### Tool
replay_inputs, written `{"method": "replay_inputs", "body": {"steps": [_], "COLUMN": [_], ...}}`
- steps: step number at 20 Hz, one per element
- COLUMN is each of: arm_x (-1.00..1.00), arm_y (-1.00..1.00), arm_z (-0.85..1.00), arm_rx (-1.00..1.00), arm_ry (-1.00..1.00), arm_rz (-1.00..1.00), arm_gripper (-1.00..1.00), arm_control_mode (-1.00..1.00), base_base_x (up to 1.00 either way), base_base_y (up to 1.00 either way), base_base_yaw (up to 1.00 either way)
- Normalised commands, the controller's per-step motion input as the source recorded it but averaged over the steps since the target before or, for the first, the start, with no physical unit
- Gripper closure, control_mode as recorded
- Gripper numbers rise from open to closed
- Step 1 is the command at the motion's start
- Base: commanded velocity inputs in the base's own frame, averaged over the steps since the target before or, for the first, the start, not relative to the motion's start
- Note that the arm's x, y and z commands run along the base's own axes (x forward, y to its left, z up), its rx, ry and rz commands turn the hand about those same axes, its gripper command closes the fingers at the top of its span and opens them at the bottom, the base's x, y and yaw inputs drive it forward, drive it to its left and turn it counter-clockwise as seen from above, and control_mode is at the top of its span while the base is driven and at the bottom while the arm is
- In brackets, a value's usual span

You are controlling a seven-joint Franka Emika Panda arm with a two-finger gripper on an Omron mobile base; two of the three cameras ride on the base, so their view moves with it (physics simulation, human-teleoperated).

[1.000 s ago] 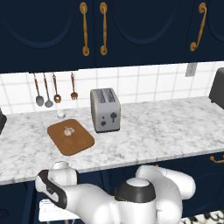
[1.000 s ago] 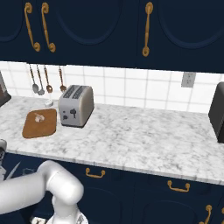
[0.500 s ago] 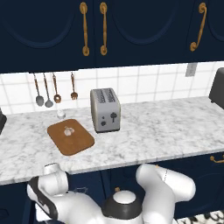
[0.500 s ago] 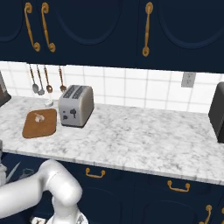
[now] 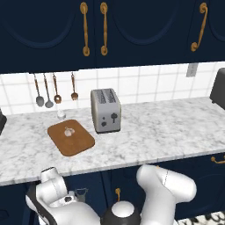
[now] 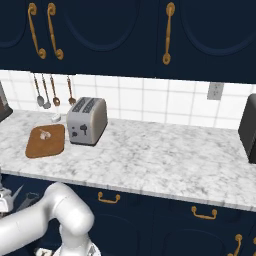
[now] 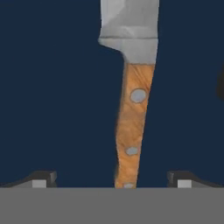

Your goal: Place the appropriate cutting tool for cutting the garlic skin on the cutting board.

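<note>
In the hand view the knife (image 7: 132, 122) lies lengthwise on a dark blue surface, brown riveted handle toward me and grey steel blade (image 7: 129, 26) running off the top. My gripper (image 7: 111, 179) is open, its fingertips (image 7: 41, 178) spread wide on either side of the handle's end, apart from it. On the counter the brown cutting board (image 5: 74, 140) lies left of the toaster, with the small whitish garlic (image 5: 68, 131) on it. The same board (image 6: 46, 142) and garlic (image 6: 45, 133) sit at the left of the right base view. My arm reaches down below the counter edge.
A silver toaster (image 5: 105, 110) stands right of the board. Utensils (image 5: 48, 90) hang on the tiled wall behind it. A dark appliance (image 6: 248, 127) stands at the counter's far right. Dark blue cabinet fronts with brass handles (image 6: 109, 198) run below the counter.
My arm has folded lower in front of the cabinets, its elbow and forearm shifting in the left base view. The board, garlic and toaster have stayed put.
</note>
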Motion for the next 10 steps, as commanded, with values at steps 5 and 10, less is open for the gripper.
{"method": "replay_inputs", "body": {"steps": [5,10], "arm_x": [0.58,0.22], "arm_y": [0.00,0.02], "arm_z": [-0.35,-0.64], "arm_rx": [0.08,0.06], "arm_ry": [0.00,0.00], "arm_rz": [0.10,0.03], "arm_gripper": [-1.00,-1.00], "arm_control_mode": [-1.00,-1.00], "base_base_x": [0.00,0.00], "base_base_y": [0.00,0.00], "base_base_yaw": [0.00,0.00]}}
